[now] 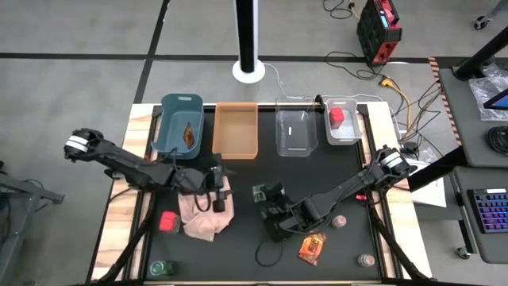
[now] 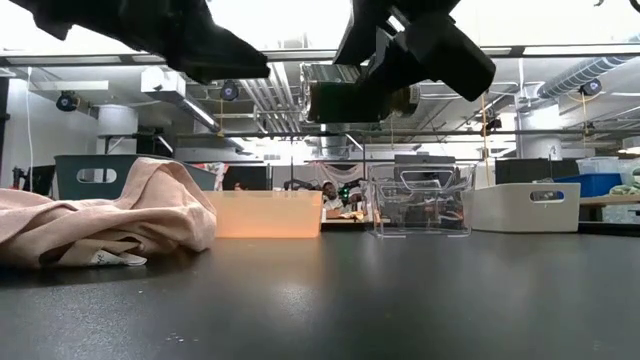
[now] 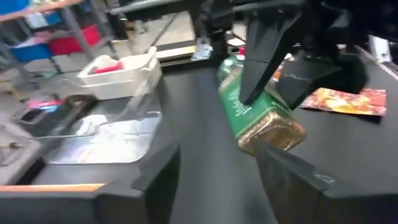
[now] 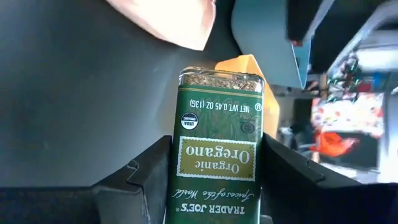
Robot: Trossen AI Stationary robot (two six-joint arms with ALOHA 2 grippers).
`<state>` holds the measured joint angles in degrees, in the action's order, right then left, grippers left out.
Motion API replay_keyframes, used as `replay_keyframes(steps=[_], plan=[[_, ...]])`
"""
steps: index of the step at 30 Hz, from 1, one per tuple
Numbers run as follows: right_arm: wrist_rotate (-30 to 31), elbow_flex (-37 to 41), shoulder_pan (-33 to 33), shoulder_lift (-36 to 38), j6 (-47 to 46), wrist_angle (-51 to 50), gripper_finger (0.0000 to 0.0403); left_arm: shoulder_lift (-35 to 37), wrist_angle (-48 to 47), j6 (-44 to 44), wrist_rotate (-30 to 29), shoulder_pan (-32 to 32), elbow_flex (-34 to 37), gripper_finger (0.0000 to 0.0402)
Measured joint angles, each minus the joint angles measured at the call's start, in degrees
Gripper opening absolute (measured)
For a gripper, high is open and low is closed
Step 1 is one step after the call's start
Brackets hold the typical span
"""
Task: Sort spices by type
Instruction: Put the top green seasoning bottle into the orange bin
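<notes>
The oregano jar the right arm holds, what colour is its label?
Green, with a cream name panel; clearest in the right wrist view.

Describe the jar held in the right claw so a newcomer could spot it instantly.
Find the black mat, then the right claw near its middle. It grips a green-labelled oregano jar off the surface; the other green-capped jar sits alone at the near left corner.

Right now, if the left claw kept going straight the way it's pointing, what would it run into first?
Probably the green oregano jar that the right claw holds above the mat; it sits just ahead, beyond the left claw's open fingers, though depth is uncertain.
</notes>
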<state>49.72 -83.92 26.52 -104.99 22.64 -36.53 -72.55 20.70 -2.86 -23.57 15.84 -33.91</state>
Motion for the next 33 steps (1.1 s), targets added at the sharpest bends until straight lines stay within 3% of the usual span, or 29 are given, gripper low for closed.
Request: replay_keyframes(steps=[6,15,19,33], plan=[[0.28,0.0,-0.29,0.0,3.92,-0.02,0.0193,-2.74,4.68,-0.71,9.65,-1.68,0.0,0.0249],[3.36,-0.02,-1.56,0.27,4.03,0.05,0.0193,-7.78,9.32,-9.31,8.89,-0.9,0.0,0.0274],[2.77,-0.02,-1.95,0.28,3.91,0.59,0.0193,-10.95,14.27,-13.97,3.3,-1.05,-0.02,0.0274],[-1.9,-0.09,-3.21,0.31,-0.11,2.34,0.0193,-16.97,22.21,-23.4,3.13,-0.96,-0.02,0.0265]])
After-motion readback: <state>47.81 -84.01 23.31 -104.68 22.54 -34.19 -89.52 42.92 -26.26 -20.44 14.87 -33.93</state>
